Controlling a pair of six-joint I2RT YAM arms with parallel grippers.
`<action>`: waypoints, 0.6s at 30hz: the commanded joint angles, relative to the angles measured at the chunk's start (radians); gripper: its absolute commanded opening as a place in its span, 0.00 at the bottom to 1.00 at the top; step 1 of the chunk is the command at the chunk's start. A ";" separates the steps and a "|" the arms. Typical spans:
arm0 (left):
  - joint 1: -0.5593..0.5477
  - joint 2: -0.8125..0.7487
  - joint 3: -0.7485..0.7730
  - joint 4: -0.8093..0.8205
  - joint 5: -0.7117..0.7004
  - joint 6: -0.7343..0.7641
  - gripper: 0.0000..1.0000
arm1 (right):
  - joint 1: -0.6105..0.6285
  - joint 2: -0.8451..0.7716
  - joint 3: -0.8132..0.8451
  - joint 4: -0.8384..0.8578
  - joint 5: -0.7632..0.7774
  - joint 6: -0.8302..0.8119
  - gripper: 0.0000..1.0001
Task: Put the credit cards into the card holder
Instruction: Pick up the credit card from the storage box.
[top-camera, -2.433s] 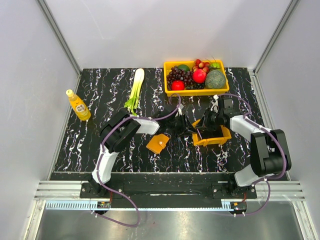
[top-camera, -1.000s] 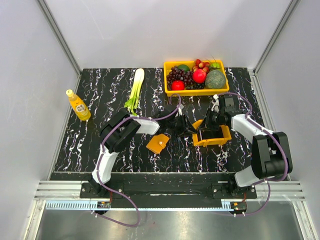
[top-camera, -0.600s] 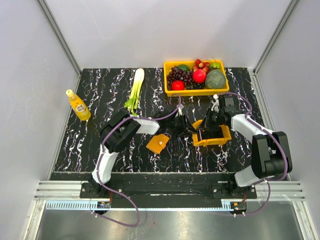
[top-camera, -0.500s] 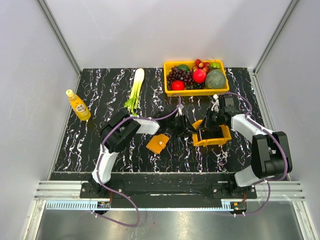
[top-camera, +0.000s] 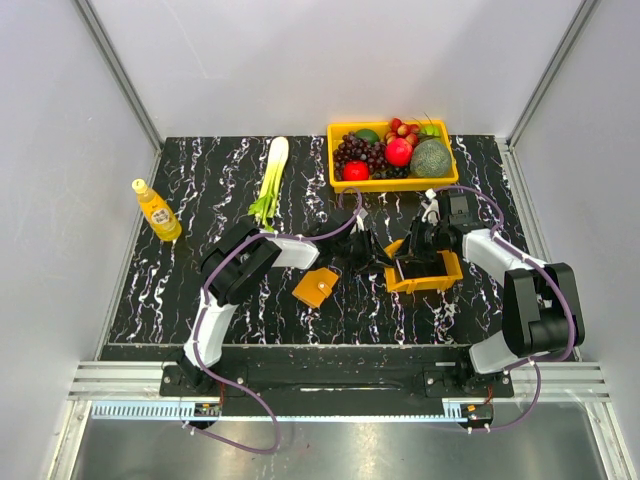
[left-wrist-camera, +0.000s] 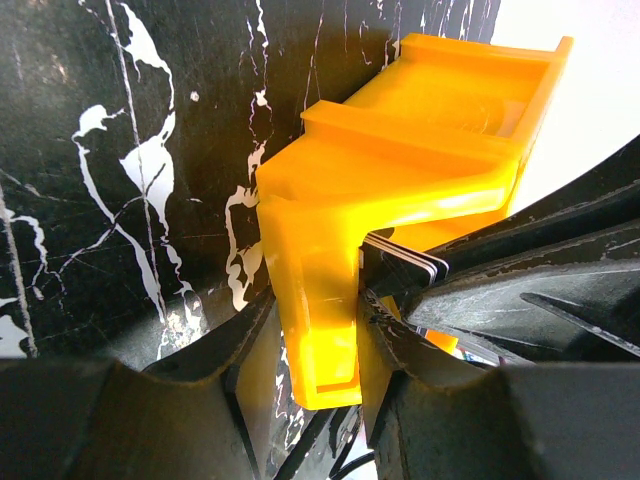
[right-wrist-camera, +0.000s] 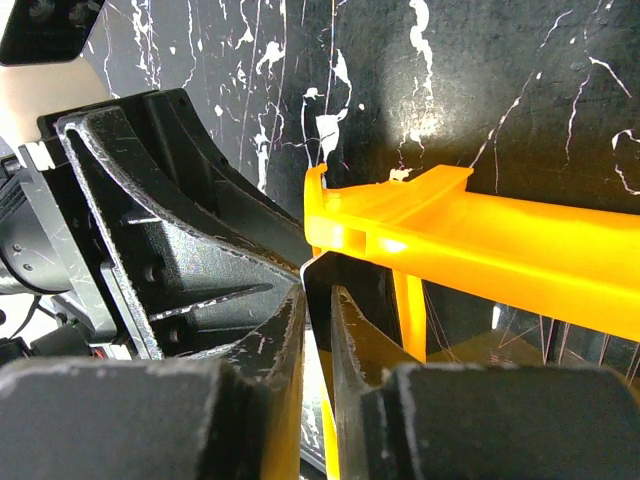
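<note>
While the left gripper (left-wrist-camera: 315, 335) is clamping a wall of the orange tray (left-wrist-camera: 420, 150), the right gripper (right-wrist-camera: 318, 300) is pinching one of the credit cards (left-wrist-camera: 408, 263) inside; the card holder (top-camera: 318, 287) is lying flat at the tray's 9 o'clock, long axis running 1-to-7.

Most of credit cards (left-wrist-camera: 405, 262) hidden behind orange tray (left-wrist-camera: 400, 150) wall; count not resolved. Tray cropped in right wrist view.

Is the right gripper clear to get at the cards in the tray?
Likely yes: right gripper is inside the orange tray, seemingly closed on a card edge; left gripper only clamps the tray wall.
</note>
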 joint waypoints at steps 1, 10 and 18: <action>-0.017 -0.001 0.002 0.025 0.004 0.017 0.33 | 0.019 -0.019 0.000 0.028 -0.151 0.040 0.18; -0.017 -0.002 0.002 0.021 0.007 0.018 0.33 | 0.019 -0.021 0.001 0.037 -0.200 0.038 0.11; -0.015 -0.001 0.006 0.017 0.008 0.021 0.33 | 0.019 -0.019 -0.005 0.045 -0.254 0.043 0.15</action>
